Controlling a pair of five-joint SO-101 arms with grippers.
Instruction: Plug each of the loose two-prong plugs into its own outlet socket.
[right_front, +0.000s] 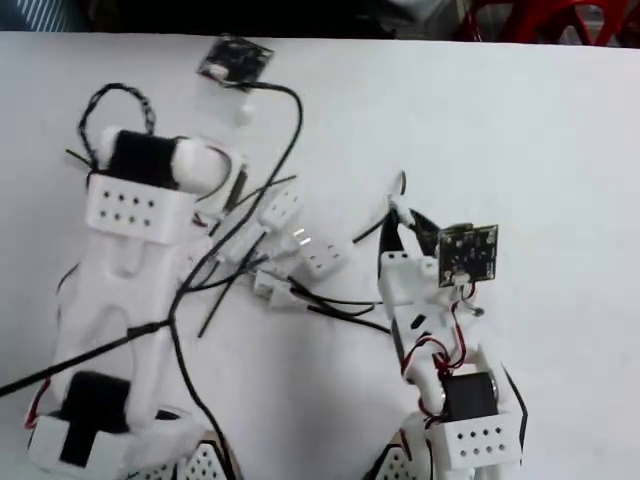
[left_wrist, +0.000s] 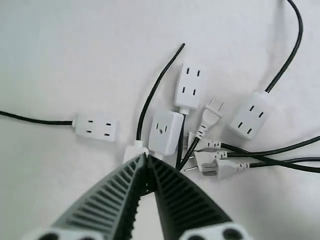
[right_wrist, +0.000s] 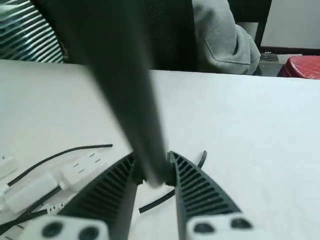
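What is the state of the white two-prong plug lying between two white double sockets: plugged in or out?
Out. The white two-prong plug lies loose on the table, both metal prongs bare.

both arms are white printed plastic. the left arm (right_front: 120, 270), at 8 o'clock in the high view, has black servo blocks (right_front: 145, 155), a bracket with two rows of small round holes (right_front: 125, 207) and a braided black cable loop (right_front: 118, 100). the right arm (right_front: 440, 380), at 5 o'clock, has red and white wires (right_front: 432, 352), a black servo (right_front: 465, 395) and a dark camera board (right_front: 468, 252). the left gripper (left_wrist: 146, 157) and right gripper (right_wrist: 151, 156) have dark grey ribbed fingers (left_wrist: 117, 197) on white bases.
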